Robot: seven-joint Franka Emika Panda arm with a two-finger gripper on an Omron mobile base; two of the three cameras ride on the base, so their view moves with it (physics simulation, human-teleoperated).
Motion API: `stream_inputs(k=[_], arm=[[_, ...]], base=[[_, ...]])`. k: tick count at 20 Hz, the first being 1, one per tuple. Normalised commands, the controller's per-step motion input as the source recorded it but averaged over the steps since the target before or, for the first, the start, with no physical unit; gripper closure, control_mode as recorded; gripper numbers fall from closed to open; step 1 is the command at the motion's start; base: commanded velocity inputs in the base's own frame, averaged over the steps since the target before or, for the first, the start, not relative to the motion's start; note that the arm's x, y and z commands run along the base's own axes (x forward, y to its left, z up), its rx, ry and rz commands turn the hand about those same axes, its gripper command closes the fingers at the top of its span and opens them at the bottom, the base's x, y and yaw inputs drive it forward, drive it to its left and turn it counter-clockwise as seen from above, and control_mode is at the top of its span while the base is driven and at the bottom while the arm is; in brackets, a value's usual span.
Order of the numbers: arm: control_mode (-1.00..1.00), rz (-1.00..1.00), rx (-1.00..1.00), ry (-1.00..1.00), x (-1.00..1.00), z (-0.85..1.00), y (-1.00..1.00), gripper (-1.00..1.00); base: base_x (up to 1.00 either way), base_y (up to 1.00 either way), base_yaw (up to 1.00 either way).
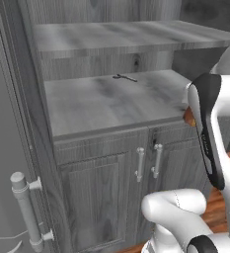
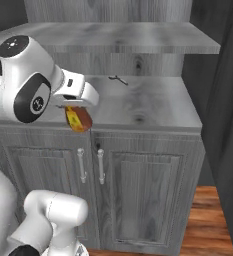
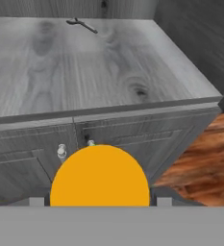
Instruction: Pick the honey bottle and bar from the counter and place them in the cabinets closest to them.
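One honey bottle [image 2: 78, 119] is grasped between the fingers [image 3: 100, 202] and held in the air just in front of the cabinets [image 2: 138, 185], beside the front edge of the lower shelf [image 2: 148, 102]. In the hand view its round yellow-orange cap [image 3: 100, 175] is seen end-on, so the long axis is directed along the hand toward that shelf. From the right base view the amber body is seen tilted below the hand. Closed doors with silver bar handles [image 1: 148, 162] are seen beneath the shelf, and wood flooring [image 2: 208, 220] lower down. Farther back, an upper shelf [image 1: 126, 34] is seen, and a fridge handle [image 1: 26, 210] in the left base view.
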Motion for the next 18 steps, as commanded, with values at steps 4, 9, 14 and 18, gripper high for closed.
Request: stream_inputs(k=[4, 9, 14, 18], arm=[[-1.00, 0.00, 0.00, -0.03, 0.42, -0.15, 0.00, 1.00], [-1.00, 0.00, 0.00, -0.03, 0.33, -0.24, 0.00, 1.00], [-1.00, 0.00, 0.00, -0.04, 0.35, -0.20, 0.00, 1.00], [-1.00, 0.00, 0.00, -0.04, 0.49, -0.01, 0.00, 1.00]], base=[[0.00, 0.00, 0.00], [0.00, 0.00, 0.00], [0.00, 0.00, 0.00], [0.00, 0.00, 0.00]])
